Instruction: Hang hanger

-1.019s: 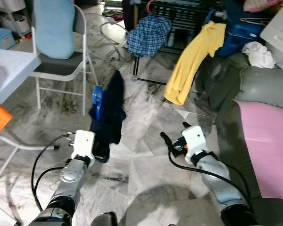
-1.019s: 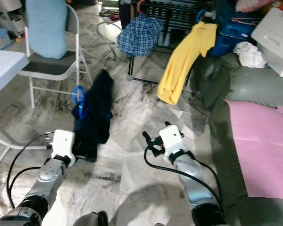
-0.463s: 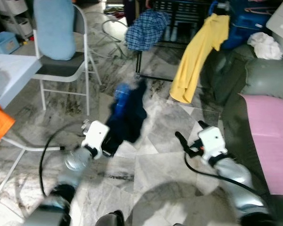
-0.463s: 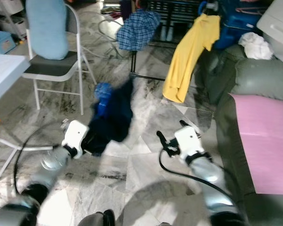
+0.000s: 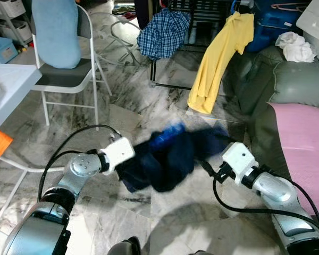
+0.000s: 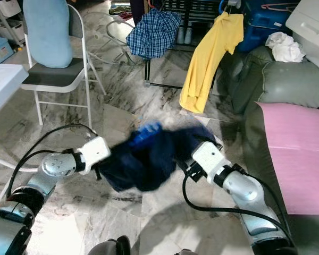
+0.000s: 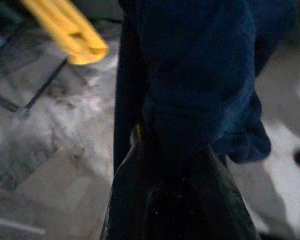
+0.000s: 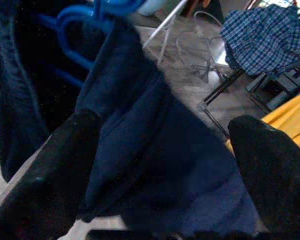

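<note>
Holding the navy garment (image 5: 165,159) on its blue hanger (image 8: 77,47), the left gripper (image 7: 172,165) is clamped on the fabric, bundle stretched sideways toward the right gripper (image 8: 165,165), which is spread wide just beside it. Drying rack (image 5: 202,21) sits well beyond, with yellow shirt (image 5: 220,58).

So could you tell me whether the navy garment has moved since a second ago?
Yes. The navy garment has swung toward the robot's right, away from the chair, and now hangs between the left gripper and right gripper, below the yellow shirt.
</note>
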### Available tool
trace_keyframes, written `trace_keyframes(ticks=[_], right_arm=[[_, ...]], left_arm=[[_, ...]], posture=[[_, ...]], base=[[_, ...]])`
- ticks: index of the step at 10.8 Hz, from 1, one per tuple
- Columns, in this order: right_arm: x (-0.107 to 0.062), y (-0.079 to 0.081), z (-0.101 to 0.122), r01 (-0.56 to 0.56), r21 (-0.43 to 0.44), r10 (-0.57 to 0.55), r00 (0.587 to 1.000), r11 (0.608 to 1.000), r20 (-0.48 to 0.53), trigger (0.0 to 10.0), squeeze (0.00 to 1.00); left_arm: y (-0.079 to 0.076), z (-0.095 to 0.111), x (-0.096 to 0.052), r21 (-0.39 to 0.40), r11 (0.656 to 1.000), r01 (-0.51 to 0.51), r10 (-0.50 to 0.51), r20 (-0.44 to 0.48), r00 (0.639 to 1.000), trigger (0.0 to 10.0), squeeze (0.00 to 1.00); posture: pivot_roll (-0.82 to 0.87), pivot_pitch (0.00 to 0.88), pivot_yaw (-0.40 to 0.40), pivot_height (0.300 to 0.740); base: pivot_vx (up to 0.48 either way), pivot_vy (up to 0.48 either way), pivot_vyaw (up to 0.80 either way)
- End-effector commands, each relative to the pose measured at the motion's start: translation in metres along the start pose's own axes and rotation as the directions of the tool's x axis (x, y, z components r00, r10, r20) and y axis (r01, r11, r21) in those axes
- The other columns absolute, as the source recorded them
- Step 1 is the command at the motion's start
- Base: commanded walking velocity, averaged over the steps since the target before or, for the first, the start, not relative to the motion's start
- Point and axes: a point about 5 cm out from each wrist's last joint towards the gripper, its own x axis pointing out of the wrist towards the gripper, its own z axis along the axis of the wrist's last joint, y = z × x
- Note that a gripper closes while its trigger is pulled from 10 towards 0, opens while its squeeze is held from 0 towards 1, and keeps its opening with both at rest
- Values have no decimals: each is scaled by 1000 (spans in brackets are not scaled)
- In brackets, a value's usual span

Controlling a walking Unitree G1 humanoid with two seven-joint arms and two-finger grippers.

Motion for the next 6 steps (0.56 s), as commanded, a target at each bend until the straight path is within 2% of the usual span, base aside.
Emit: trace_keyframes(ticks=[1, 2, 3, 6], right_arm=[[2, -6, 13, -25, -46, 26, 999, 999, 24, 10000, 624], [1, -10, 15, -41, -72, 43, 999, 997, 19, 10000, 157], [0, -14, 16, -54, -90, 55, 998, 994, 10, 10000, 0], [0, -14, 16, -54, -90, 55, 998, 994, 10, 10000, 0]], left_arm=[[3, 5, -1, 83, 996, 32, -33, 9, 999, 10000, 0], [2, 9, 1, 106, 993, 50, -53, 28, 998, 10000, 0], [2, 13, 1, 157, 986, 63, -69, 38, 997, 10000, 0], [2, 13, 1, 157, 986, 63, -69, 38, 997, 10000, 0]], posture=[[-177, 168, 37, 740], [-179, 168, 37, 740], [-182, 166, 37, 740], [-182, 166, 37, 740]], base=[[0, 0, 0], [0, 0, 0], [0, 0, 0], [0, 0, 0]])
